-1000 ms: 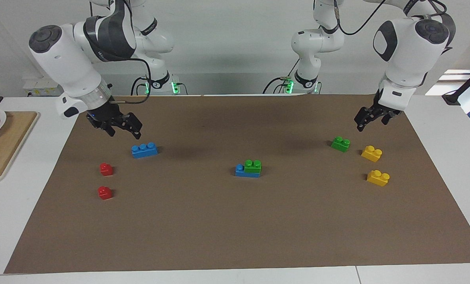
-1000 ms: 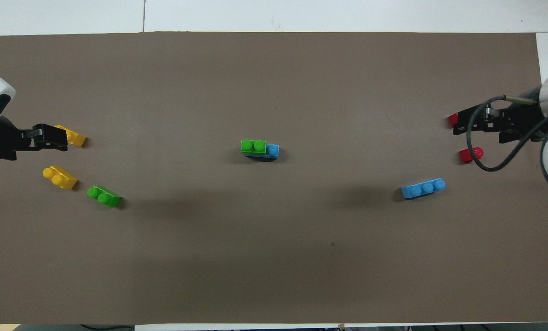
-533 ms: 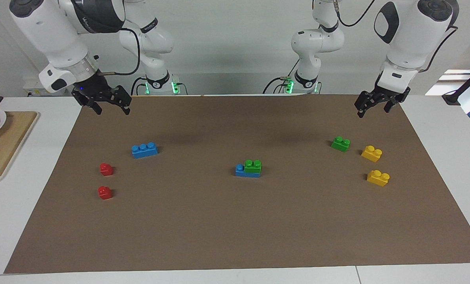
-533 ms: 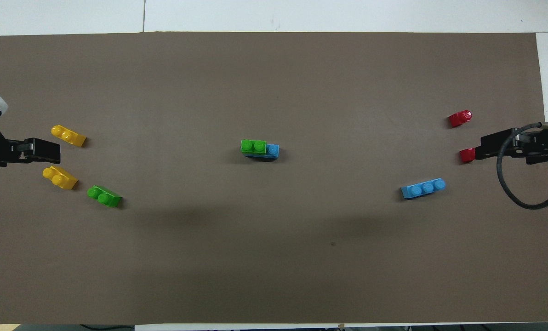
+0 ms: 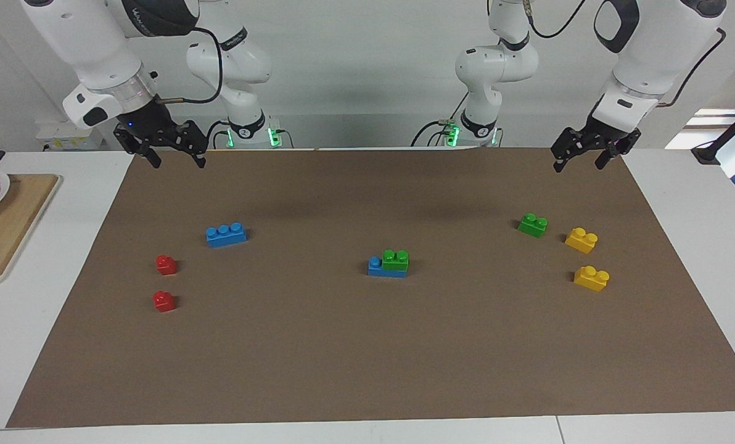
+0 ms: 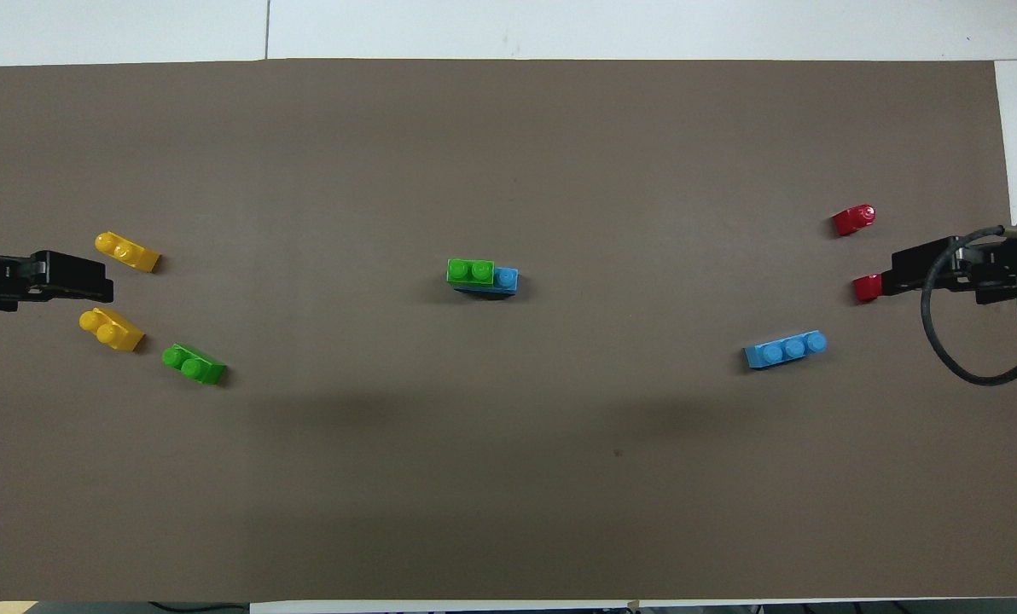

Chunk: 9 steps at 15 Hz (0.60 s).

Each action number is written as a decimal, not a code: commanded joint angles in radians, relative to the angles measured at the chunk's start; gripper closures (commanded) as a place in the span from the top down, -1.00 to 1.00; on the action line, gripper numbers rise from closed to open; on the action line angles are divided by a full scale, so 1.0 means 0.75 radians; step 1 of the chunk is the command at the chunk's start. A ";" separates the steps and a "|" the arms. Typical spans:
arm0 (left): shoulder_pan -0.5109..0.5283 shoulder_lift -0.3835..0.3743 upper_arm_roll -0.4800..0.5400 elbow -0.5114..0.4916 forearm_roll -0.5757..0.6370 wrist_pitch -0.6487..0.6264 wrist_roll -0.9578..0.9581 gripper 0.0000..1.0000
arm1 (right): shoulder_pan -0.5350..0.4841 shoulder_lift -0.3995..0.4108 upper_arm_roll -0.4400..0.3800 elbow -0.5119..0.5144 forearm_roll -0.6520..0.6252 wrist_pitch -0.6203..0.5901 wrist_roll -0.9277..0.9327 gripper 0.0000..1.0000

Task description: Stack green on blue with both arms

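Observation:
A green brick (image 5: 395,259) sits on one end of a blue brick (image 5: 377,267) at the mat's middle; the stack also shows in the overhead view, green (image 6: 470,271) on blue (image 6: 506,278). A second green brick (image 5: 533,224) (image 6: 194,364) lies loose toward the left arm's end. A second blue brick (image 5: 226,234) (image 6: 786,350) lies loose toward the right arm's end. My left gripper (image 5: 579,164) (image 6: 99,279) is open and empty, raised over the mat's end by its base. My right gripper (image 5: 177,161) (image 6: 888,279) is open and empty, raised over the other end.
Two yellow bricks (image 5: 581,240) (image 5: 591,277) lie beside the loose green one. Two red bricks (image 5: 166,264) (image 5: 164,301) lie near the loose blue one. A wooden board (image 5: 4,228) with a plate lies off the brown mat (image 5: 367,357) at the right arm's end.
Both grippers have risen and drawn back toward their bases, away from the loose blue and green bricks. No brick has moved.

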 commanded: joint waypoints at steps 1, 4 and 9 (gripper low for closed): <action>0.014 0.022 -0.004 0.039 -0.023 -0.007 -0.027 1.00 | -0.005 0.007 0.013 0.022 -0.040 -0.012 -0.004 1.00; 0.014 0.020 -0.004 0.036 -0.019 -0.011 -0.027 1.00 | 0.046 0.009 -0.005 0.022 -0.042 -0.014 -0.004 1.00; 0.014 0.069 0.000 0.045 -0.017 -0.019 -0.029 1.00 | 0.183 0.017 -0.161 0.031 -0.046 -0.014 0.002 1.00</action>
